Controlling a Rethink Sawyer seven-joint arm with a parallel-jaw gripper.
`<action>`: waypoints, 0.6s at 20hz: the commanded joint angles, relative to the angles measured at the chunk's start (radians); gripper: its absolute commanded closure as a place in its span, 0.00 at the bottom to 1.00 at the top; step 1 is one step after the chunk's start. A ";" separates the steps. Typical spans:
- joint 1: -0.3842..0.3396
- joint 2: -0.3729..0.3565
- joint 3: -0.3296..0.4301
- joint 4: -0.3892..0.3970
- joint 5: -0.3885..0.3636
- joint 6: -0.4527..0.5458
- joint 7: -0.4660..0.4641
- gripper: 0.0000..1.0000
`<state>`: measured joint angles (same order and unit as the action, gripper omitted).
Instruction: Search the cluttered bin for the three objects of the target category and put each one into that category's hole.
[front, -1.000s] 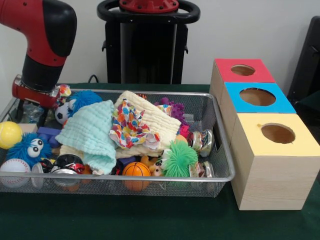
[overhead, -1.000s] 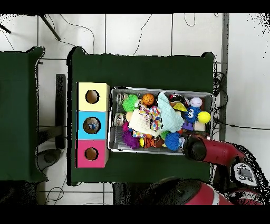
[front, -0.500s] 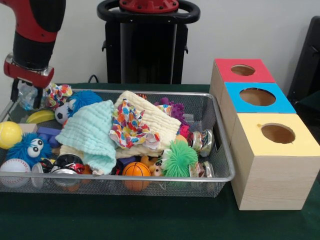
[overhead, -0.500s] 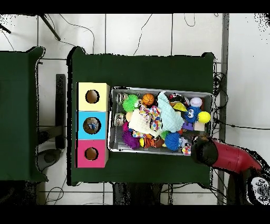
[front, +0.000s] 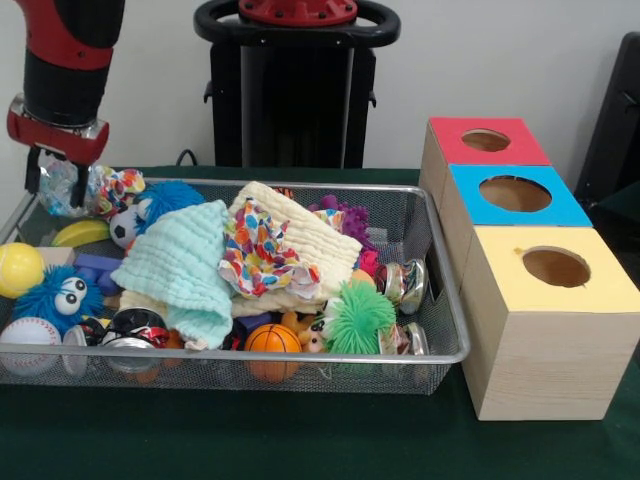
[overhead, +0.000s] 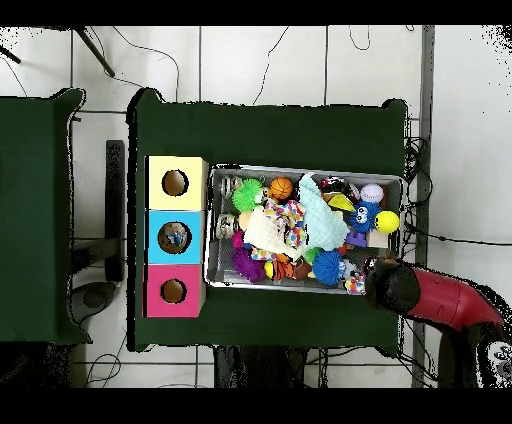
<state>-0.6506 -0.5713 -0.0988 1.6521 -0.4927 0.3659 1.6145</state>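
Gripper (front: 55, 180) is open at a crinkly clear wrapper (front: 62, 184) above the bin's (front: 300, 355) corner; boxes (front: 515, 195) lie well apart. Risk: wrapper may slip during carry

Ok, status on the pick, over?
Gripper up over bin's corner, jaws open at clear crinkly item. Boxes clear across the bin.

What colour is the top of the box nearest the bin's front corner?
Yellow. The yellow-topped box has plain wooden sides; the front view shows it best.
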 joint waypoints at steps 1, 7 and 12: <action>-0.034 0.056 0.140 0.102 -0.060 0.002 -0.053 0.00; -0.075 0.022 0.193 0.147 -0.055 -0.046 -0.037 0.00; -0.092 0.011 0.224 0.156 -0.057 -0.036 -0.038 0.00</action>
<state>-0.7221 -0.5642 0.0077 1.6957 -0.4929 0.3490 1.6145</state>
